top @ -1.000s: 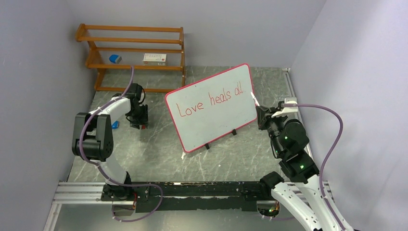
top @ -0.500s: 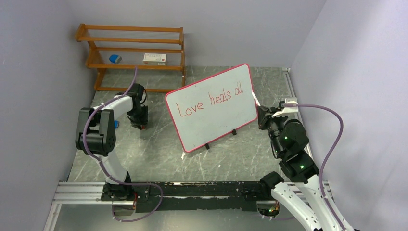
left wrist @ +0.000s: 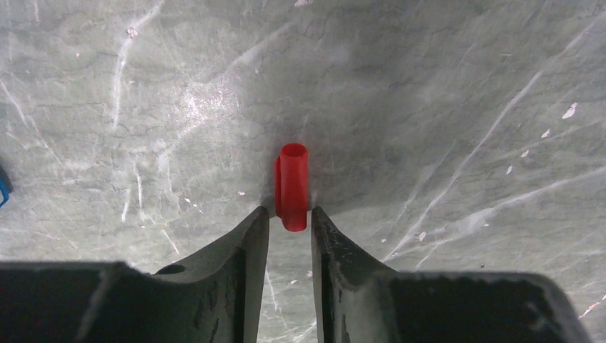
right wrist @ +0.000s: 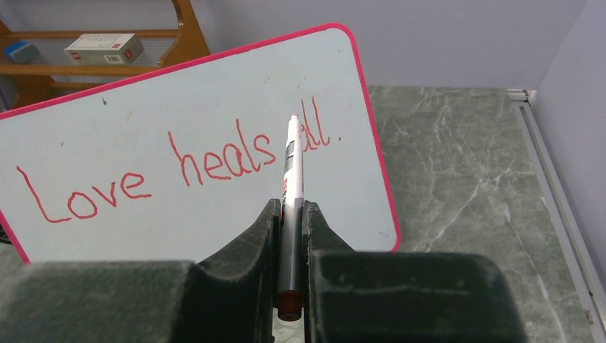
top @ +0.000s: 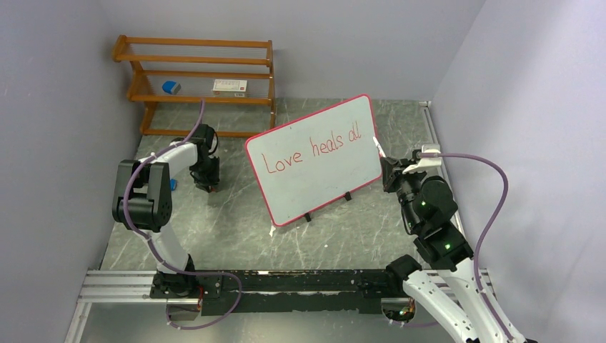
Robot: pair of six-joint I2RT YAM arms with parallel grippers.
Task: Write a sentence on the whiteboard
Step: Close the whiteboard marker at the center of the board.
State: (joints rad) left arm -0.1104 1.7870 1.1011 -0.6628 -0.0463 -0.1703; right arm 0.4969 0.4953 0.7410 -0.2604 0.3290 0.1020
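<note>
Noting the sentence (top: 311, 148) in thin red script, reading "Love heals all" with a full stop after it in the right wrist view (right wrist: 179, 168). Written across the upper half of the whiteboard (top: 325, 187), rising toward 2 o'clock in the top view. Standing propped on small black feet near the middle of the grey marbled table (top: 236, 214), tilted back, pink frame all round, lower half blank.

At 3 o'clock of the board, just off its right edge: right gripper (right wrist: 291, 209), fingers clamped tight on a white marker (right wrist: 292, 179). Tip aimed toward 12 o'clock in the wrist view, overlapping the word "all"; contact with the board surface (right wrist: 143, 93) not determinable.

At 9 o'clock of the board, well apart from it: left gripper (left wrist: 289, 218), pointed down at the table. Fingers narrowly parted, with the lower end of a red marker cap (left wrist: 292, 186) between the tips; actual grip versus mere flanking not determinable. Small blue object (top: 172, 184) on the table just beside this arm.

At 11 o'clock, against the back wall: wooden slatted rack (top: 193, 71), carrying a blue item (top: 170, 87) and a white box (top: 229, 86) on one shelf.
</note>
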